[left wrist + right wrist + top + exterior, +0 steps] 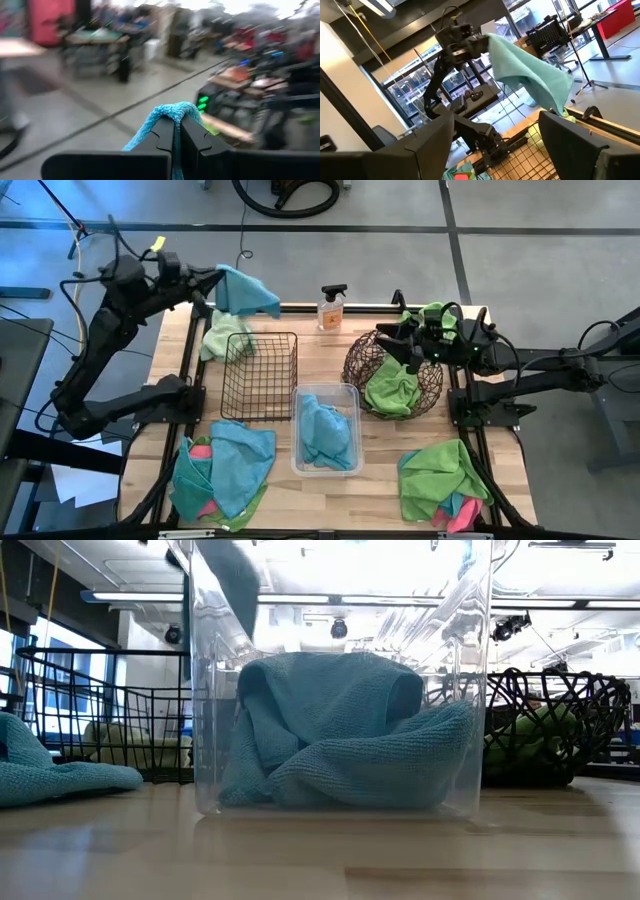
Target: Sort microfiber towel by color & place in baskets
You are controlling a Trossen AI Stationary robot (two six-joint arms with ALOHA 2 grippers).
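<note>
A teal towel (pixel 247 291) hangs in the air over the table's far left corner, with my left gripper (pixel 218 277) shut on it. My right gripper (pixel 397 342) stands open with nothing between its fingers, over the far rim of the round woven basket (pixel 432 393), which holds a green towel (pixel 392 387). The clear tub (pixel 350 392) at the middle holds a teal towel (pixel 325 432). The black wire basket (pixel 260 375) stands to its left, nothing showing inside it. My left gripper pinches a bunched fold of the teal towel (pixel 172 112) between its two fingers (pixel 162 134), which point about level. A tuft sticks out past the fingertips. The rest (pixel 532 75) drapes below the gripper, slack and clear of the table.
Mixed piles of teal, green and pink towels lie near the front left (pixel 222 470) and front right (pixel 440 480). A green towel (pixel 215 335) lies behind the wire basket, another (pixel 437 314) at the far right. A spray bottle (pixel 332 308) stands at the far edge.
</note>
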